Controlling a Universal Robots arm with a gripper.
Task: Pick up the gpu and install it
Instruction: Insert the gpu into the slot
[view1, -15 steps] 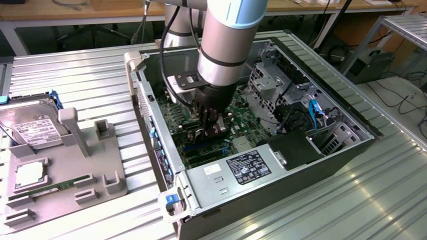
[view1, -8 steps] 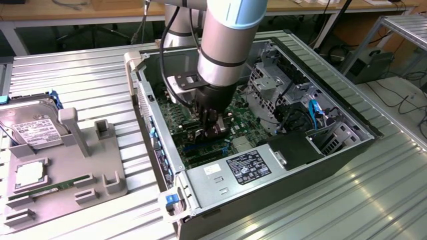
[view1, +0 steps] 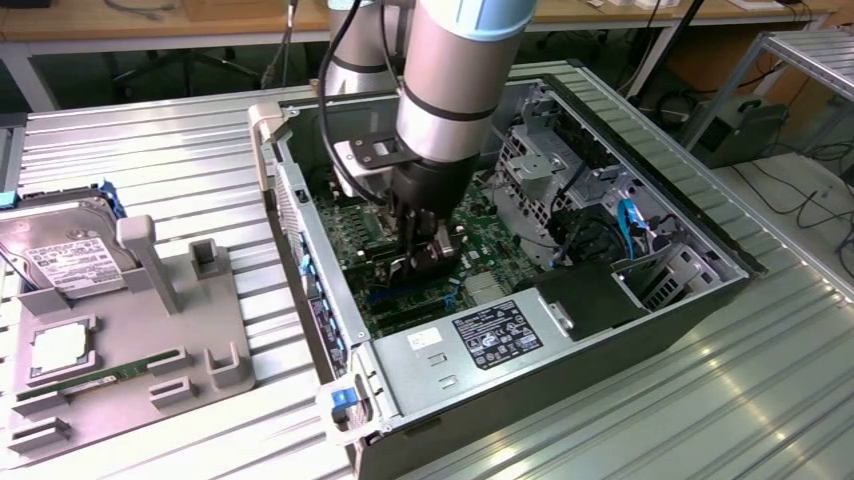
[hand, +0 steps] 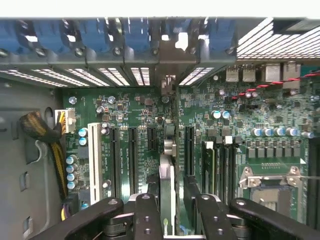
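Wrist view: we see gripper (hand: 167, 210) clamped on edge-on gpu (hand: 167, 185) above motherboard (hand: 135, 110); exterior view adds labelled hard drive (view1: 60, 262), writing unreadable.

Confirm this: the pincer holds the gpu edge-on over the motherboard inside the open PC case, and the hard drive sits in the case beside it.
One thing is wrong: the hard drive is not in the case. The exterior view shows it on the grey holder outside, at that view's left. The rest stands: the pincer holds the gpu edge-on over the motherboard, as the wrist view shows.
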